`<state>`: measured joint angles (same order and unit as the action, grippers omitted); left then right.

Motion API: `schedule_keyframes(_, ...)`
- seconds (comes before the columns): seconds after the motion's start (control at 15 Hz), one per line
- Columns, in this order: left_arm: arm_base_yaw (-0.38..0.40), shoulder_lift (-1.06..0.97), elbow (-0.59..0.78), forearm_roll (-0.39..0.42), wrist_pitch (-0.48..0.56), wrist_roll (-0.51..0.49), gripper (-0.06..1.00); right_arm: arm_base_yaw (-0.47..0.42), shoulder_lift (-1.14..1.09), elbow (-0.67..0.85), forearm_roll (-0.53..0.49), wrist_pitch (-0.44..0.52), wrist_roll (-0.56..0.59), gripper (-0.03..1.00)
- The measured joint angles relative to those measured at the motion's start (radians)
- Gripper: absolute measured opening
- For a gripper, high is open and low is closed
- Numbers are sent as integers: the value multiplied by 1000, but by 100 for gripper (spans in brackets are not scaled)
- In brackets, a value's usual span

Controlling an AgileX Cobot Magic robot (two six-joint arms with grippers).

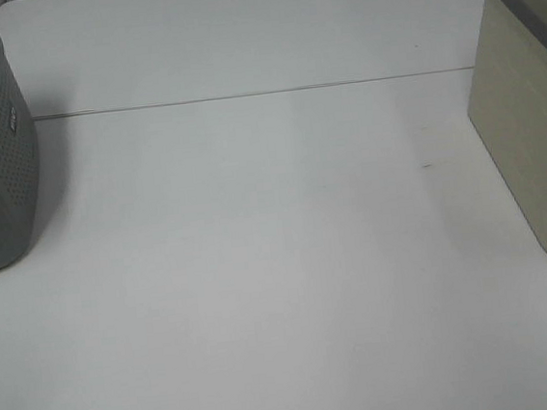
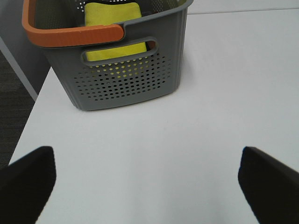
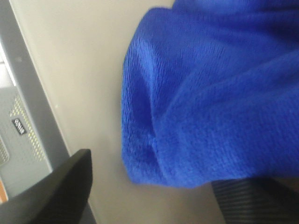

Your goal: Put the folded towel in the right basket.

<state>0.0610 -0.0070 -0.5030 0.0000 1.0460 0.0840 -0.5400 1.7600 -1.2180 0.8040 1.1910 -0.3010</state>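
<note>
Right jaws (image 3: 159, 186): standing apart. One dark finger (image 3: 70, 186) is clear of the cloth, with pale surface showing between the two; the other finger is partly covered by the cloth. As far as the right wrist view shows, nothing is pinched.

Blue towel (image 3: 210, 93): fills most of that view and lies bunched between the fingers against a beige surface (image 3: 79, 70), which is edged by a grey rim (image 3: 28, 84). Colour and rim match the right basket (image 1: 527, 122) in the high view, so I judge the towel to be inside it or against its wall. Which of the two, I cannot tell at this range.

Left jaws (image 2: 145, 154): wide open, nothing between them, hanging over bare worktop (image 1: 260, 264). Ahead of them is the grey perforated basket (image 2: 126, 79) with an orange handle (image 2: 70, 35) and a yellow cloth (image 2: 112, 11) inside. This basket is not part of the task.

High view: neither arm is in frame. The two baskets sit well apart at opposite edges, and no towel lies on the worktop between them.

Step in hand (judgement): the release end of the placement, with the towel at the basket and the grip off.

Next move calls for a straight lift of the right arm out past the rim. The covered finger could drag a fold, so check that the towel drops free and stays in the basket.
</note>
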Motion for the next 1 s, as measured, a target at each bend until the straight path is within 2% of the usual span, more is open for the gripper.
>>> schedule_keyframes(0.4,0,0,0,0,0,0,99,0,-1,0,-11,16,0,73)
schedule_keyframes(0.53,0,0,0,0,0,0,99,0,-29,0,-56,16,3,73)
schedule_keyframes(0.8,0,0,0,0,0,0,99,0,-224,0,-229,12,93,73)
schedule_keyframes(1.0,0,0,0,0,0,0,99,16,-358,0,-250,15,110,73)
